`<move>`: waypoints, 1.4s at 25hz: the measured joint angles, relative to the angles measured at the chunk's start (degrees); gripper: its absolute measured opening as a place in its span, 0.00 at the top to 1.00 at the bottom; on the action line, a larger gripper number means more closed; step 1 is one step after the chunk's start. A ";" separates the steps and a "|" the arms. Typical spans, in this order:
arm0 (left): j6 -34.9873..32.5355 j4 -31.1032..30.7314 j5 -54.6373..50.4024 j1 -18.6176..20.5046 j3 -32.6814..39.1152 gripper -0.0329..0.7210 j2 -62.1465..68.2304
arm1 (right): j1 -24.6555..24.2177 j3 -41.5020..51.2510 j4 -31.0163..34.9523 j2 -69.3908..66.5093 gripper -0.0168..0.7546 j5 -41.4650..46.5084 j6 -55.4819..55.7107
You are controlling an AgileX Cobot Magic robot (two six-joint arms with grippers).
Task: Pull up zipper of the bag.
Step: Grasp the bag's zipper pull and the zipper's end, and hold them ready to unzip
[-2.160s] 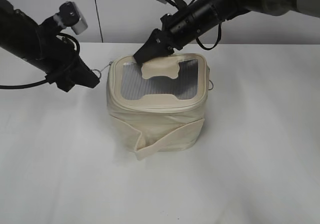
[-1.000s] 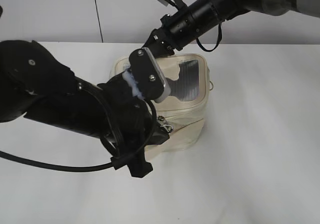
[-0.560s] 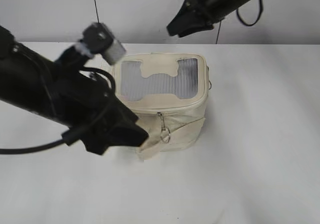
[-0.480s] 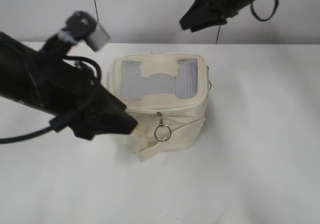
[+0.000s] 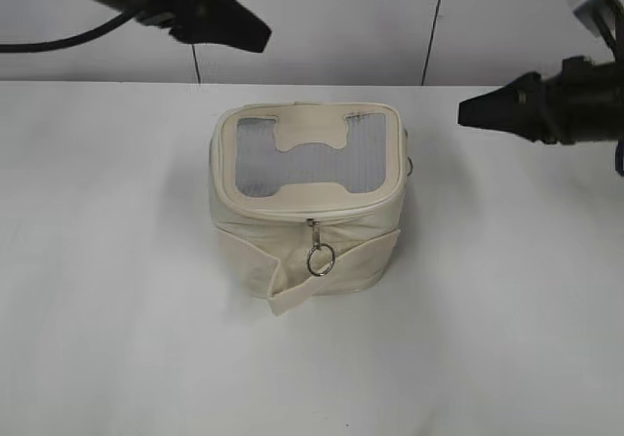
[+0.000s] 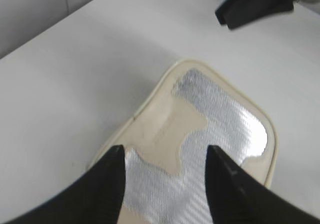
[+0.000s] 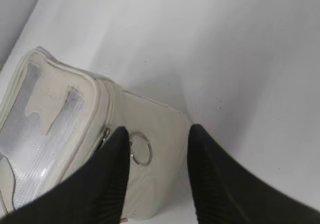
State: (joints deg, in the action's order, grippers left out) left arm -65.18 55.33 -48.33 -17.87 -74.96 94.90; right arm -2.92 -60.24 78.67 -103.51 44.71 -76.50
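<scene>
While the bag [image 5: 307,202] is sitting mid-table with its zipper [image 5: 310,212] closed along the near rim (contents hidden), a ring pull [image 5: 321,258] is hanging there, and both the left gripper [image 6: 162,176] and right gripper [image 7: 156,171] are hovering spread apart, holding nothing.

Bag [image 5: 307,251]: cream, smooth leather-like skin, matt with faint sheen; stitched rim. Top panel [image 5: 302,163]: grey ribbed fabric, shiny silver in wrist views. Patch [image 5: 312,138]: cream, smooth. Zipper ring pull [image 5: 321,259]: bright polished metal. Claw fingers [image 6: 227,184]: black, matt, ribbed inner faces. Table [image 5: 117,309]: white, smooth, matt.
</scene>
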 joint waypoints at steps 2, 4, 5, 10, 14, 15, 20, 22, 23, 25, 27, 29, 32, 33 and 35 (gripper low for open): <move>-0.19 0.45 -3.99 -0.75 -8.63 0.43 7.41 | 0.18 10.22 13.07 3.54 0.57 -1.57 -16.03; -0.21 0.45 -7.51 -1.76 -17.10 0.43 13.70 | 0.69 16.04 20.69 4.81 0.57 -1.38 -29.06; -0.21 0.45 -8.81 -2.38 -20.20 0.43 16.70 | 0.85 18.04 22.56 4.87 0.57 -0.85 -33.09; 0.05 0.40 -11.68 -5.48 -32.87 0.43 27.31 | 0.92 20.45 25.09 4.87 0.55 1.53 -44.89; 0.29 0.41 -13.46 -6.78 -36.49 0.43 32.34 | 0.92 20.45 25.50 4.87 0.54 1.60 -48.33; 0.42 0.35 -13.53 -6.84 -36.60 0.43 33.16 | 0.92 20.45 25.50 4.87 0.54 1.60 -48.95; 0.47 -1.23 -13.49 -6.84 -36.71 0.43 34.59 | 0.92 20.21 25.79 2.15 0.54 2.63 -49.89; 0.73 -2.06 -13.47 -6.84 -36.89 0.43 34.59 | 0.92 20.21 25.82 0.24 0.54 3.53 -49.89; 0.90 -2.47 -13.47 -6.84 -36.96 0.43 34.59 | 0.97 20.15 25.82 -0.65 0.54 3.81 -49.89; 1.62 -3.75 -13.47 -6.84 -36.96 0.43 34.59 | 0.97 19.98 25.84 -1.81 0.54 4.18 -49.89; 2.06 -4.73 -13.53 -6.84 -36.96 0.43 34.59 | 1.04 19.86 25.84 -2.39 0.54 4.42 -49.89; 2.22 -5.41 -13.53 -6.84 -36.96 0.43 34.59 | 1.04 19.84 25.84 -2.52 0.54 4.49 -49.89; 2.86 -6.04 -13.69 -6.84 -36.96 0.47 34.76 | 1.04 19.79 25.84 -2.58 0.54 4.60 -49.97; 3.05 -5.92 -13.91 -6.84 -37.07 0.48 35.08 | 1.04 19.79 25.84 -2.58 0.54 4.65 -49.97; 3.24 -5.37 -14.38 -6.84 -37.06 0.53 35.81 | 1.04 19.77 25.84 -2.58 0.54 4.67 -49.97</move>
State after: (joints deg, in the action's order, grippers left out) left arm -61.94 49.96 -62.71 -24.71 -112.02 130.71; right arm -1.88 -40.47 104.51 -106.10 49.38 -126.47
